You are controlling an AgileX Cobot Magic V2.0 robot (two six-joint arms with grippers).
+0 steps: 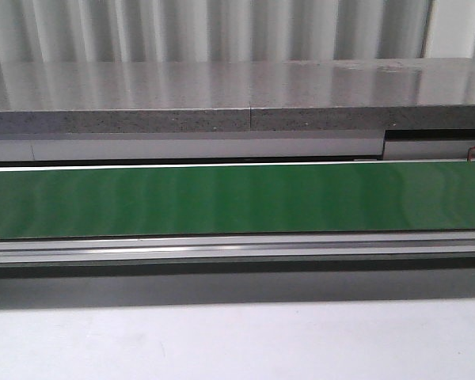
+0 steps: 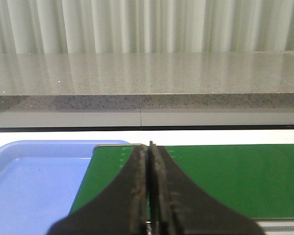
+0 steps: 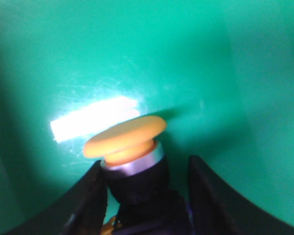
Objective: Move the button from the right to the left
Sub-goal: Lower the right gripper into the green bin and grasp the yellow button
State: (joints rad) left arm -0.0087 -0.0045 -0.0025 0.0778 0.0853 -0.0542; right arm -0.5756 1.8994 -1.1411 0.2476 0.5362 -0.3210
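Right claw [image 3: 144,196] spread open, the button [image 3: 130,147] with its orange cap sitting between its fingers over a green surface [image 3: 210,58]; contact unclear. Left claw [image 2: 149,196] pressed closed, holding nothing, above the green belt [image 2: 235,176] beside a blue tray [image 2: 34,186].

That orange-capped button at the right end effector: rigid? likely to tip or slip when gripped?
The button looks rigid: a moulded orange mushroom cap over a silvery collar and dark body. It sits tilted between the right end effector's open fingers, and the wide cap makes it look top-heavy, so it may tip. The glossy cap would probably slip; gripping the dark body seems safer.
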